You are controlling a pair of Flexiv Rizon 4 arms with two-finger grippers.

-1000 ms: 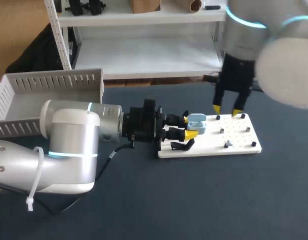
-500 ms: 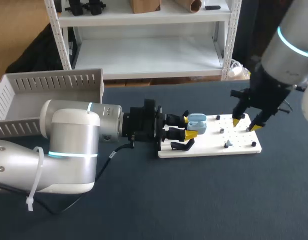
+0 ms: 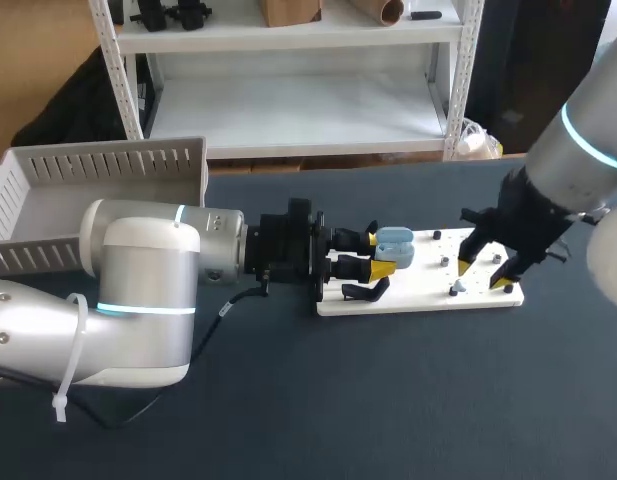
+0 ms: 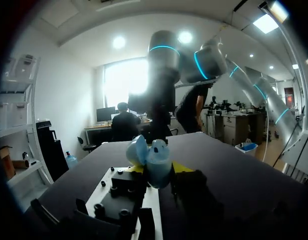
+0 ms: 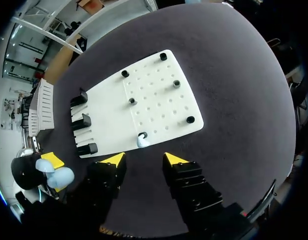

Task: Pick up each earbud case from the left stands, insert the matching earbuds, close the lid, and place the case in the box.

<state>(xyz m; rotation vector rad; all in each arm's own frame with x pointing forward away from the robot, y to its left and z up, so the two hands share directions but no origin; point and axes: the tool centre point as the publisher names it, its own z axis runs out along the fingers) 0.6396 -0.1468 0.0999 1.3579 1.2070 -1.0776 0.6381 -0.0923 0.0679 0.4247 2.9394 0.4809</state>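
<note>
Your left gripper (image 3: pixel 377 253) has not moved since a second ago. Its yellow tips are clamped on the light blue earbud case (image 3: pixel 396 247), one on each side. The case is held just over the left part of the white board (image 3: pixel 418 296), and in the left wrist view its lid is open.

Your right gripper (image 3: pixel 483 272) is what has changed. A second ago it hung high over the far edge of the board. Half a second ago it was at the far right corner. Now it has come lower and nearer, over the near right part of the board. Its two fingers are apart and hold nothing.

In the right wrist view a small light blue earbud (image 5: pixel 142 141) sits on the board near its edge, just ahead of the gap between the right gripper's yellow tips. The tips do not touch it.

Three black stands (image 5: pixel 82 121) are in a row on the left end of the board, near the held case. The grey box (image 3: pixel 98 190) is on the far left of the dark table (image 3: pixel 318 410), well apart from the board, and it has not moved either.
</note>
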